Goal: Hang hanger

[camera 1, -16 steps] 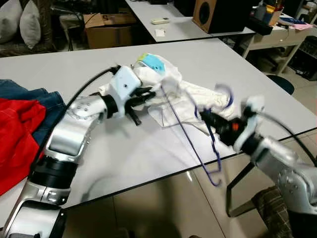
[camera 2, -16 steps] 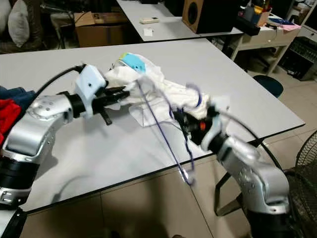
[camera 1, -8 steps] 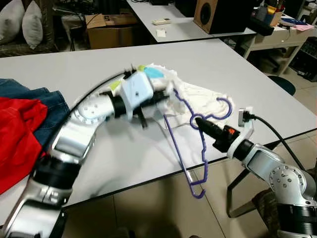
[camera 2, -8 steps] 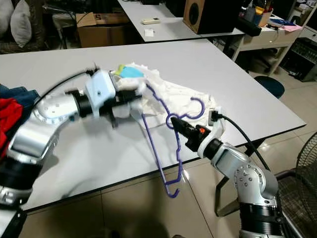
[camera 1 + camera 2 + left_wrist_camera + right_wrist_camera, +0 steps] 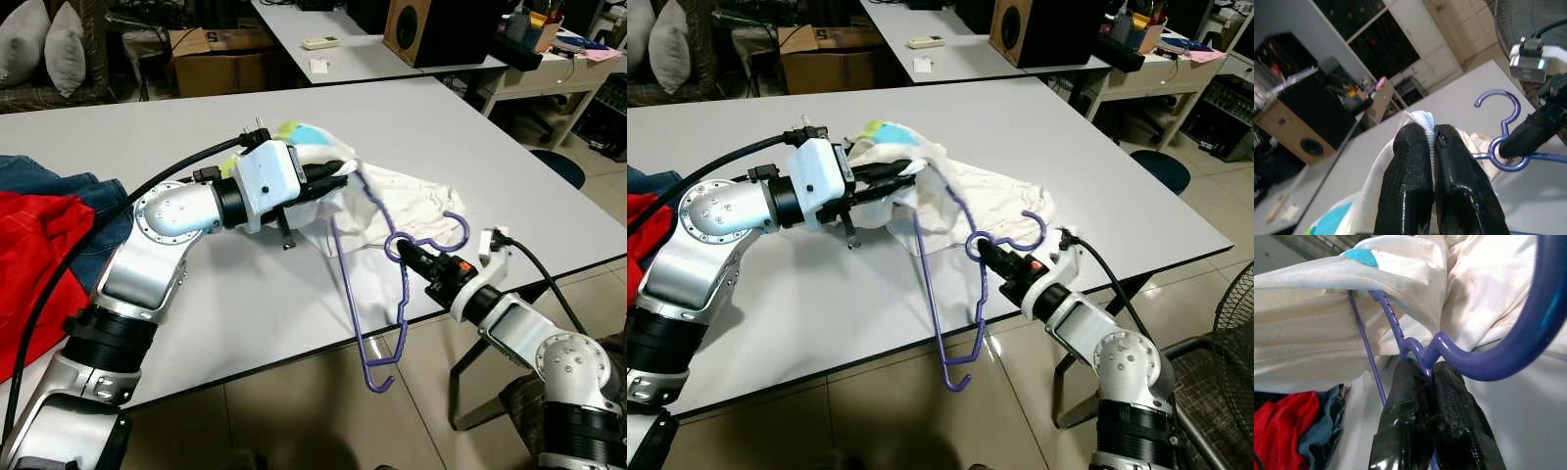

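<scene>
A purple plastic hanger (image 5: 401,294) hangs partly over the front edge of the white table (image 5: 274,294). My right gripper (image 5: 409,257) is shut on its neck just below the hook, which the right wrist view shows closely as the hanger (image 5: 1488,363) meets the gripper (image 5: 1425,369). A crumpled white shirt (image 5: 411,191) with a light-blue patch lies on the table. My left gripper (image 5: 338,171) is shut on an edge of the shirt (image 5: 1420,120) and holds it raised. One arm of the hanger runs up under that raised edge.
Red cloth (image 5: 34,264) and blue jeans (image 5: 93,196) lie at the table's left. Behind stand a second table with a remote (image 5: 316,41), a wooden speaker (image 5: 416,27) and a cardboard box (image 5: 211,64). A fan (image 5: 1227,323) stands on the floor at the right.
My left gripper has carried the shirt edge right and lifted it over the hanger's upper arm. My right gripper has moved slightly right and down with the hanger, which has steadied.
</scene>
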You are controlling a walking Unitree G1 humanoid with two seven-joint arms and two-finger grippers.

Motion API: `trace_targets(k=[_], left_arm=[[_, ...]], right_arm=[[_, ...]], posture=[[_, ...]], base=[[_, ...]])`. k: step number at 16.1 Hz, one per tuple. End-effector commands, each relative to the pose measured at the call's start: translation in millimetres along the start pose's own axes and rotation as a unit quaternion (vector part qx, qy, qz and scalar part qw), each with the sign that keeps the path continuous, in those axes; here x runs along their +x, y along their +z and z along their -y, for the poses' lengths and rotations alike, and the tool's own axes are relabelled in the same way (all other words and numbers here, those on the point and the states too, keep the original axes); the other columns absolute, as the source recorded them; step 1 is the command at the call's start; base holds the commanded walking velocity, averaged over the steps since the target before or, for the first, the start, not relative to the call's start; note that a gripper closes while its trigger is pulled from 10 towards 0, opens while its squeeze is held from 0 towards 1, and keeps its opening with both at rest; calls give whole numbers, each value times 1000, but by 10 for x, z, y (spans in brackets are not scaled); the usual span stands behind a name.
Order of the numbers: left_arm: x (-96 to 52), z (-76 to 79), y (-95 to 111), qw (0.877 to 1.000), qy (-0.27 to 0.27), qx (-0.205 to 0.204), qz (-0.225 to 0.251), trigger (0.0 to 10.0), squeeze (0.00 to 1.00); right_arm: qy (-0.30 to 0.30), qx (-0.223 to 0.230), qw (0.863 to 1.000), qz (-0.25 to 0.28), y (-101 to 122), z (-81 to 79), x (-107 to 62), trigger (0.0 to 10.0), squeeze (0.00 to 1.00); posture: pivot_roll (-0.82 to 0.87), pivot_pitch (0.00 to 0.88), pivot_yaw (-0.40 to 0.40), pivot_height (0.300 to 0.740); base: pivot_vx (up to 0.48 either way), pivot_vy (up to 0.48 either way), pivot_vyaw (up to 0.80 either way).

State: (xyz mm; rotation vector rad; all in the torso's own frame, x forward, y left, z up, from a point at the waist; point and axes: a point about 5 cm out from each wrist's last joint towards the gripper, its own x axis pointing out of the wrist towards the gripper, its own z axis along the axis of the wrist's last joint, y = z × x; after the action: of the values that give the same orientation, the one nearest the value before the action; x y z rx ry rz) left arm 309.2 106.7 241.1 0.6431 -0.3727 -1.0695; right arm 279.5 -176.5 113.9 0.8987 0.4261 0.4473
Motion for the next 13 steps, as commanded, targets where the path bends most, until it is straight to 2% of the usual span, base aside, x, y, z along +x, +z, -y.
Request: trace_targets(k=[1, 2, 3, 4, 7, 8, 11, 13], left_arm=[[17, -3, 78, 1000, -19, 8, 18, 0, 0], [-9, 93, 31, 998, -64, -7, 6, 0, 0], [-69, 265, -131, 992, -119, -27, -35, 0, 0], [-84, 302, -180, 990, -128, -27, -49, 0, 0], [-136, 300, -501, 987, -88, -6, -135, 0, 0], [-150, 321, -553, 985, -88, -8, -147, 0, 0], [-158, 481, -676, 980, -102, -34, -165, 0, 0], [-79, 440, -679, 985, -66, -49, -154, 0, 0]], right_arm=[[-16, 20, 1000, 17, 48, 38, -23, 10000, 0], [-21, 38, 998, 42, 94, 43, -27, 10000, 0], [-27, 84, 992, 90, 225, 56, -21, 10000, 0], [-32, 96, 990, 99, 256, 69, -20, 10000, 0], [-53, 137, 981, 129, 319, 36, -37, 10000, 0], [-56, 148, 978, 138, 335, 26, -38, 10000, 0], [-75, 188, 959, 200, 503, -10, -46, 10000, 0], [-69, 177, 962, 195, 494, -115, -30, 10000, 0]], posture=[[-7, 0, -40, 740], [-8, 0, -37, 740], [-10, 0, -31, 740], [-10, 0, -31, 740], [-15, 0, -26, 740], [-18, 0, -23, 740], [-18, 0, -22, 740], [-19, 0, -21, 740]], base=[[0, 0, 0], [0, 0, 0], [0, 0, 0], [0, 0, 0], [0, 0, 0], [0, 0, 0], [0, 0, 0], [0, 0, 0]])
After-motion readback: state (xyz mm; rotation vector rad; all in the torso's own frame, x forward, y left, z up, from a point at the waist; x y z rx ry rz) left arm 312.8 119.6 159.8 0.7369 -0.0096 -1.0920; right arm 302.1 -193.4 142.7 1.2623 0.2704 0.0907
